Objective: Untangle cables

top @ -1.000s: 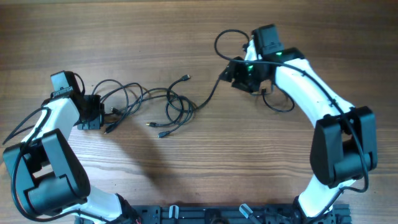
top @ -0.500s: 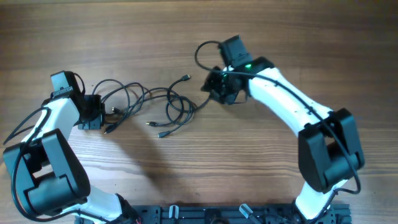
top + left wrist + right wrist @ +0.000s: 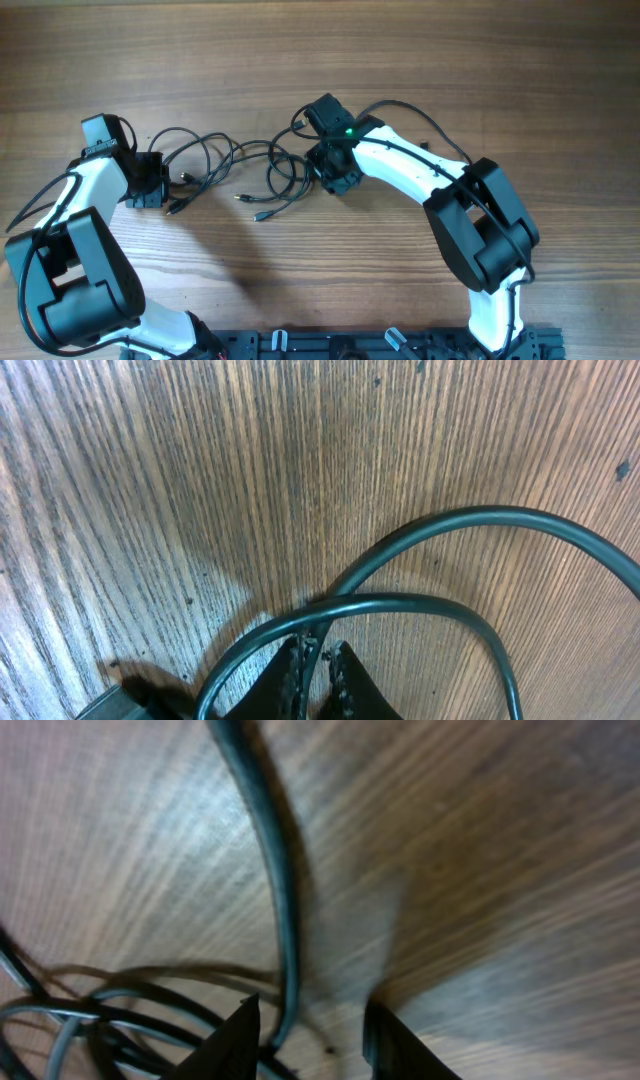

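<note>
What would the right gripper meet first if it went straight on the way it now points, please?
Most likely the black cable running between the open jaws of the right gripper, with the wooden table just behind it. The wrist view is blurred, so depth is unclear.

The cables (image 3: 235, 170) are thin black cords, tangled in loose loops in the middle left of the overhead picture, lying flat.

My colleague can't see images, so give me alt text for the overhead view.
Tangled black cables lie on a wooden table between two white robot arms. The left end effector sits at the tangle's left edge; the right end effector is at its right edge.
</note>
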